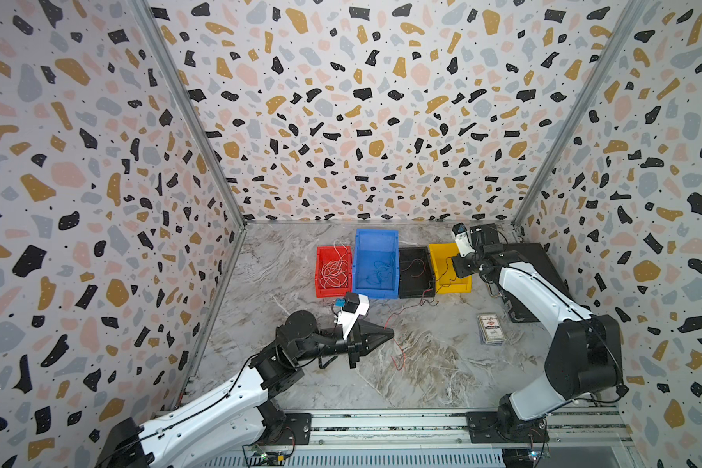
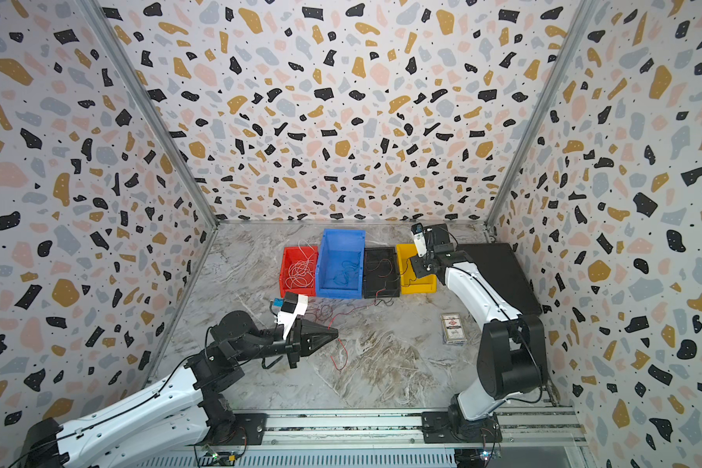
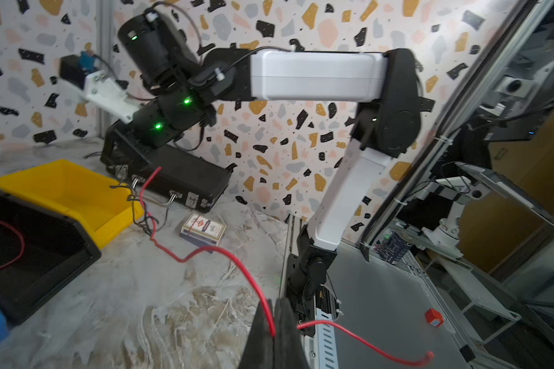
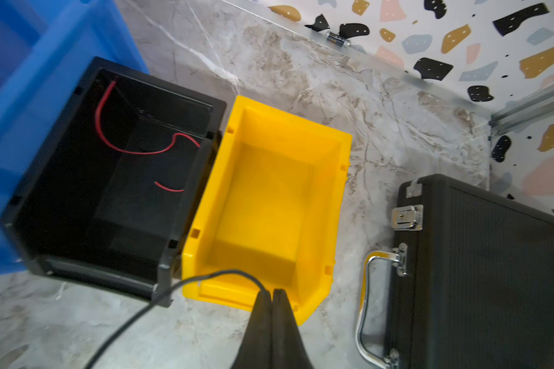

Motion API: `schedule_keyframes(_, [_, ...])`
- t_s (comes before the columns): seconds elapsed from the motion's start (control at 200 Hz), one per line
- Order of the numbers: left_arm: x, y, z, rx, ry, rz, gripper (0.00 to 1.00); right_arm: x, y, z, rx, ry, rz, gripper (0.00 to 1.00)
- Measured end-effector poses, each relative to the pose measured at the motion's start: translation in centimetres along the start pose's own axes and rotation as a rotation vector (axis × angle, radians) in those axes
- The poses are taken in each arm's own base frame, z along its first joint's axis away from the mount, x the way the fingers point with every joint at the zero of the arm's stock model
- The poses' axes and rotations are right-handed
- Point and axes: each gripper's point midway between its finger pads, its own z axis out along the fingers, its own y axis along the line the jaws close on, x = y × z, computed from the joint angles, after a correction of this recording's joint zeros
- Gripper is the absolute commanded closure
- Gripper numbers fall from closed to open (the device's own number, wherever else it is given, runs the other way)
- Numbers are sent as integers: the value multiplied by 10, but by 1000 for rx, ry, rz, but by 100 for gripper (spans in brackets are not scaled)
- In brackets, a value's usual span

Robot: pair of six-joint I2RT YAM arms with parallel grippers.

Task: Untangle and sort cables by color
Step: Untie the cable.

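Left gripper (image 3: 274, 302) clamps red cable (image 3: 224, 251), right gripper (image 4: 272, 291) black cable (image 4: 224, 272) over yellow bin (image 4: 317, 191); untangling likely needs pulling apart.

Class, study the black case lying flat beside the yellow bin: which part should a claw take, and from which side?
Its metal handle, approached from the yellow bin side: the black case lies flat and looks too broad, while the handle juts from that edge.

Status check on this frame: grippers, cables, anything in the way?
Left gripper shut on red cable. Right gripper shut on black cable, above yellow bin. Knot ties the two cables together.
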Motion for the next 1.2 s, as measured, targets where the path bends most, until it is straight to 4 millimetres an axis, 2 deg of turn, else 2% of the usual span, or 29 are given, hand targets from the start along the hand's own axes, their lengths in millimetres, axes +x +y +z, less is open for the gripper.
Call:
schedule_keyframes(0.095, [18,32,2,-153,41,-40,92,-3,28,-31,-59,-65,-3,100])
schedule_keyframes(0.175, [46,62,1,-279,106,-69,84,-6,53,-62,-129,-136,-1,99])
schedule_keyframes(0.21, [60,75,-1,-333,138,-82,76,-7,62,-76,-162,-163,-2,99])
schedule_keyframes(0.265, [82,90,-5,-399,189,-100,54,-3,75,-94,-210,-197,5,99])
schedule_keyframes(0.33, [104,106,-13,-479,244,-116,47,7,84,-107,-254,-216,24,99])
schedule_keyframes(0.38, [114,115,-18,-527,266,-113,41,18,89,-110,-283,-209,41,99])
schedule_keyframes(0.385, [115,116,-19,-532,267,-113,38,20,90,-110,-287,-206,42,99])
schedule_keyframes(0.39, [116,118,-20,-542,267,-113,31,21,90,-110,-289,-205,43,99])
schedule_keyframes(0.395, [116,118,-20,-545,268,-111,16,23,91,-110,-292,-201,45,99])
schedule_keyframes(0.4, [117,119,-20,-545,270,-110,8,24,91,-110,-294,-200,46,99])
schedule_keyframes(0.41, [118,120,-21,-551,272,-110,2,27,93,-109,-300,-195,48,99])
schedule_keyframes(0.42, [119,121,-22,-561,272,-107,0,29,94,-109,-305,-192,50,99])
schedule_keyframes(0.561, [123,134,-34,-645,260,-86,1,68,109,-94,-359,-82,68,98])
schedule_keyframes(0.661, [117,135,-32,-643,241,-46,1,84,116,-95,-384,-55,74,98])
schedule_keyframes(0.731, [115,136,-22,-611,241,-4,1,84,116,-104,-388,-83,76,97])
schedule_keyframes(0.901, [139,145,22,-480,342,70,0,75,111,-128,-385,-182,82,97])
schedule_keyframes(0.971, [152,146,38,-407,360,121,2,77,111,-127,-385,-180,84,97])
schedule_keyframes(1.071, [166,144,49,-327,386,192,5,84,112,-122,-385,-157,90,97])
schedule_keyframes(1.201, [161,133,71,-228,374,306,6,89,114,-119,-390,-142,100,97])
